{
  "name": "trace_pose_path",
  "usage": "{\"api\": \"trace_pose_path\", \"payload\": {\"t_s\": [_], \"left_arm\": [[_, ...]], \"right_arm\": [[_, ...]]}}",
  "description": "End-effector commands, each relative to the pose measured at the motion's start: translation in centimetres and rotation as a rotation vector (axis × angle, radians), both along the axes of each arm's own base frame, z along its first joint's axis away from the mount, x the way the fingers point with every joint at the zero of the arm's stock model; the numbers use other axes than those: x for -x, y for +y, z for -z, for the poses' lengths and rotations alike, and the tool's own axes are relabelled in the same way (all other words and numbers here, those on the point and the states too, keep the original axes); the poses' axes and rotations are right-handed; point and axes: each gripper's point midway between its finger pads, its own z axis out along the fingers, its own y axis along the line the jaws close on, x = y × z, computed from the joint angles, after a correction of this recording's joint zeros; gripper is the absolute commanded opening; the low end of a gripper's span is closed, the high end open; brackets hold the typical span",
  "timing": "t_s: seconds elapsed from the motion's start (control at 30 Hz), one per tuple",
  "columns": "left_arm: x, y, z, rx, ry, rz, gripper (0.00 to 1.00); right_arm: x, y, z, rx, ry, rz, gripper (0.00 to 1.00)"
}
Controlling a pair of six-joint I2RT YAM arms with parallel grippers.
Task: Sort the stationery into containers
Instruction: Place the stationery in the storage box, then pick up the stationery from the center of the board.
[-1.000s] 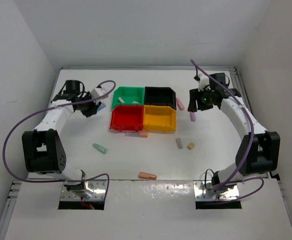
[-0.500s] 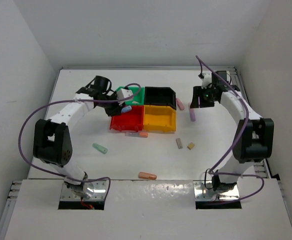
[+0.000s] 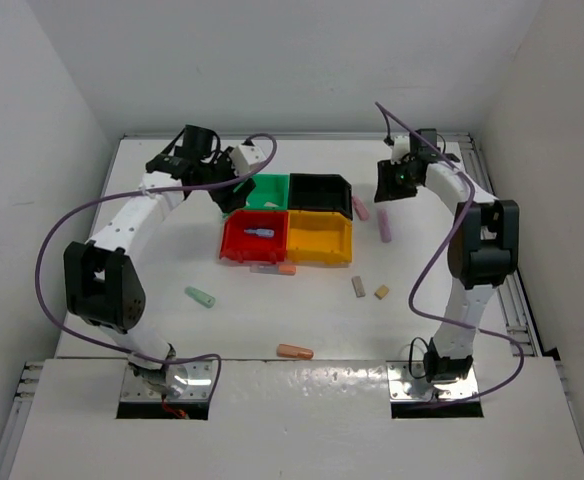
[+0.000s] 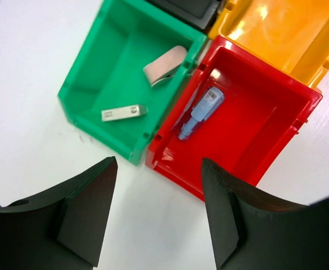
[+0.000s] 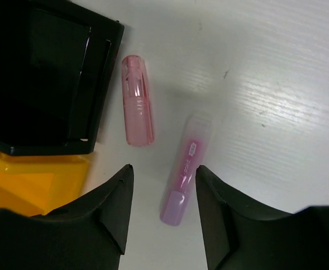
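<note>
sorting is under way but, by my judgement, less than half done. the green bin (image 4: 114,73) holds a tan rounded piece (image 4: 164,66) and a pale grey bar (image 4: 123,113). the red bin (image 4: 254,118) holds a blue stick (image 4: 200,112). the black bin (image 3: 319,190) and yellow bin (image 3: 319,238) show nothing inside from above.

the rest lies loose on the table (image 3: 422,270). reading a clock on the top view from the bin block, a pink cap (image 3: 361,208) and a lilac stick (image 3: 384,225) lie at 3 o'clock. a grey block (image 3: 358,286) and a tan block (image 3: 381,292) sit at 5. one orange piece (image 3: 285,268) lies against the red bin's front and another orange stick (image 3: 294,351) farther out at 6. a mint-green stick (image 3: 200,297) lies at 7.

the left claw (image 4: 158,197) is spread wide and holds nothing. it hovers above the corner where the green and red bins meet, with the blue stick at 1 o'clock from its gap.

the right claw (image 5: 163,194) is only partly open and empty. the lilac stick's near end lies in its gap, down on the table, and the pink cap is at 11 o'clock, just beside the black bin.
</note>
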Motion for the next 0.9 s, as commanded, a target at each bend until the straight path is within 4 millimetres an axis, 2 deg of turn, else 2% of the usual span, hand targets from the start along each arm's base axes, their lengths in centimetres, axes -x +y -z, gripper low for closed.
{"api": "trace_pose_path", "payload": {"t_s": [0.0,0.2,0.3,0.7,0.8,0.87], "left_arm": [[0.0,1.2,-3.4,0.039,-0.054,-0.075,0.67],[0.8,3.2,-3.0,0.024,-0.046,-0.137,0.67],[1.1,4.1,-2.9,0.024,-0.041,-0.166,0.67],[0.9,6.0,-3.0,0.020,-0.031,-0.232,0.67],[0.9,6.6,-2.9,0.020,-0.026,-0.252,0.67],[0.9,7.2,-2.9,0.025,-0.022,-0.268,0.67]], "right_arm": [[-2.1,1.3,-0.7,0.050,-0.083,-0.093,0.47],[-2.4,2.8,1.3,0.090,-0.062,-0.149,0.48],[-2.5,3.4,2.2,0.114,-0.054,-0.169,0.53],[-3.1,4.5,5.8,0.189,-0.026,-0.231,0.57],[-3.2,4.5,6.5,0.195,-0.020,-0.242,0.55],[-2.9,4.3,6.9,0.206,-0.012,-0.256,0.47]]}}
